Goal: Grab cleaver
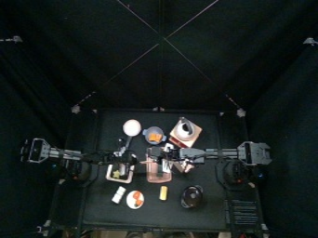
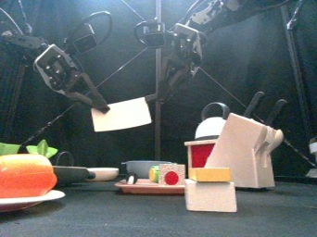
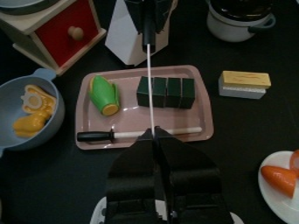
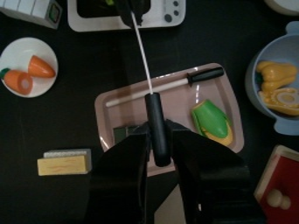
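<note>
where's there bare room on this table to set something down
barest at the front edge: open tabletop between the carrot plate and the butter block. another bare patch lies between the pink tray and that plate. crowded at the back, where blue bowl, red grinder and knife block pack close around the tray.

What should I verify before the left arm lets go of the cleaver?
1. Hold of the left gripper on the white-bladed cleaver: ok, shut on it.
2. The cleaver's black handle sits inside the right gripper: ok.
3. Firm hold by the right gripper on that handle: cannot tell.
4. Cleaver hangs clear above the pink plastic tray: ok.
5. Blade apart from the beige wooden knife block: ok.
</note>
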